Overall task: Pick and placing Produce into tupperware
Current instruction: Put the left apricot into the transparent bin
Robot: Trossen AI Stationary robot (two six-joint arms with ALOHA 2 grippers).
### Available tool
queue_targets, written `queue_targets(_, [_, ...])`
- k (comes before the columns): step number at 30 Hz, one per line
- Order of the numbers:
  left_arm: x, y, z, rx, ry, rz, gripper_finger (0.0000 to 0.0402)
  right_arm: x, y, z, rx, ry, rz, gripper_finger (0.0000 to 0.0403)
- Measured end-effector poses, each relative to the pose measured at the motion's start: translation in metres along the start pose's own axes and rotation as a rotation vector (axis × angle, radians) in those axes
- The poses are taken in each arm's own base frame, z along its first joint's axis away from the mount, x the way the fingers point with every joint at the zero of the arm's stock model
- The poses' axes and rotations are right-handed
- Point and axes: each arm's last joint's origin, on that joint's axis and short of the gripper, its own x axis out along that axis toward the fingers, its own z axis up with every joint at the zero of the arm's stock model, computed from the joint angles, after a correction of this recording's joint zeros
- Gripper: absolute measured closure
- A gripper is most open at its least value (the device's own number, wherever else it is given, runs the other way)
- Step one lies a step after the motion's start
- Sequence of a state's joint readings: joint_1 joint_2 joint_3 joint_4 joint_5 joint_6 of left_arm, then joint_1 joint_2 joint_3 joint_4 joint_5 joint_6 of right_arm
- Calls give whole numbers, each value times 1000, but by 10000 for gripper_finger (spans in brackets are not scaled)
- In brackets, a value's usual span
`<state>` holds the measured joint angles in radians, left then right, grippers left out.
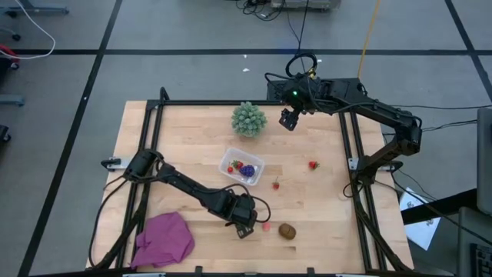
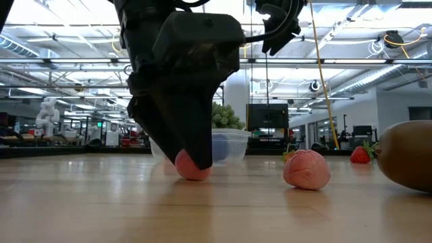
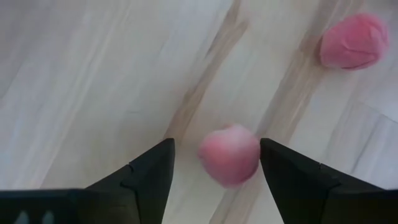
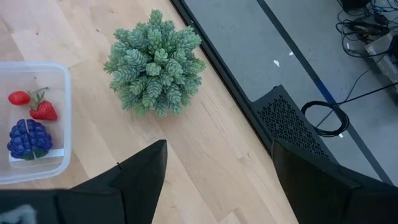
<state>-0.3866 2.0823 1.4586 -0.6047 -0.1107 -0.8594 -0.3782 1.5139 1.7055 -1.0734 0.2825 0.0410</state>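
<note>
Two pink pieces (image 3: 229, 155) on the pale wooden table (image 1: 323, 208).

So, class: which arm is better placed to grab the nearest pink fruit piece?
Left. The left gripper is down at the table with its open fingers either side of a pink piece. The right gripper hangs open by the green spiky ball, far away.

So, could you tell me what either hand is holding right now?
Nothing is held: the left hand stands open around a pink berry; the right hand is open too.
</note>
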Motion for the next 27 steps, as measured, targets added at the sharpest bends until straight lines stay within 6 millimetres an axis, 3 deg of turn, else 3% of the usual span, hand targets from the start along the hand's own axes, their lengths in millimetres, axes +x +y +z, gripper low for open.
queue_targets(5, [0, 0, 0, 0, -1, 4, 175, 0, 0, 0, 0, 0, 0, 121])
queue_targets(16, [0, 0, 0, 22, -4, -5, 276, 0, 0, 0, 0, 0, 0, 121])
queue_targets(23, [-1, 2, 3, 37, -19, 14, 271, 0, 0, 0, 0, 0, 0, 121])
queue_targets(27, [-16, 9, 7, 44, -23, 45, 264, 0, 0, 0, 0, 0, 0, 121])
